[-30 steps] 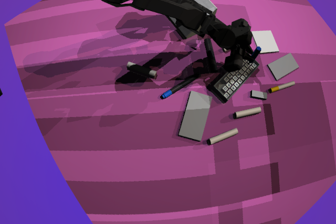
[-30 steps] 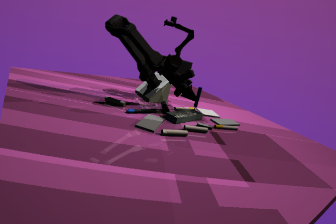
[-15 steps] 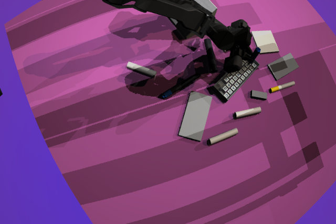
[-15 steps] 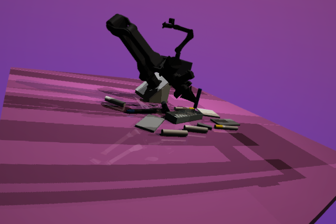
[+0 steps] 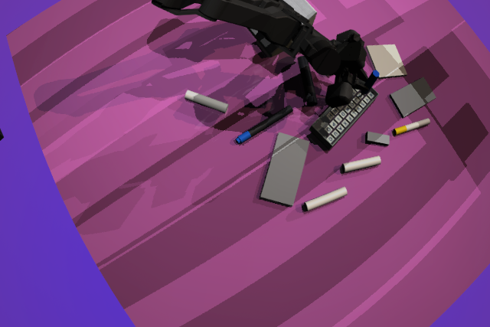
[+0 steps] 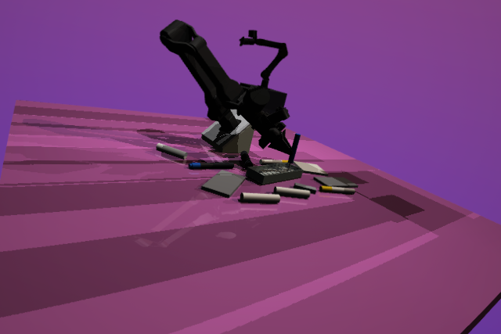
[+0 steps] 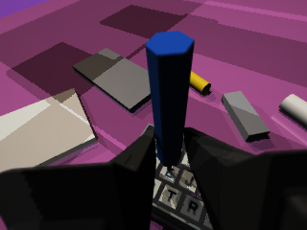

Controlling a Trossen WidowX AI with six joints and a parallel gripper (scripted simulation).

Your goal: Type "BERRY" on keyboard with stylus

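Observation:
My gripper [image 5: 360, 86] [image 6: 288, 151] [image 7: 169, 135] is shut on the stylus [image 5: 372, 77] [image 6: 294, 146] [image 7: 170, 86], a dark rod with a blue top end. It holds the stylus nearly upright. The tip is down on the far end of the dark keyboard [image 5: 343, 118] [image 6: 275, 173] [image 7: 186, 203], close to the T and R keys seen in the wrist view. The fingers hide the exact key under the tip.
A black marker with a blue cap [image 5: 264, 124] [image 6: 210, 165] lies left of the keyboard. A grey slab [image 5: 285, 168], white cylinders [image 5: 360, 164] [image 5: 324, 198] [image 5: 206, 100], a yellow-ended marker [image 5: 410, 126] [image 7: 199, 82], a small grey block [image 5: 377, 138] [image 7: 245, 115] and two flat plates [image 5: 386, 60] [image 5: 411, 96] surround it.

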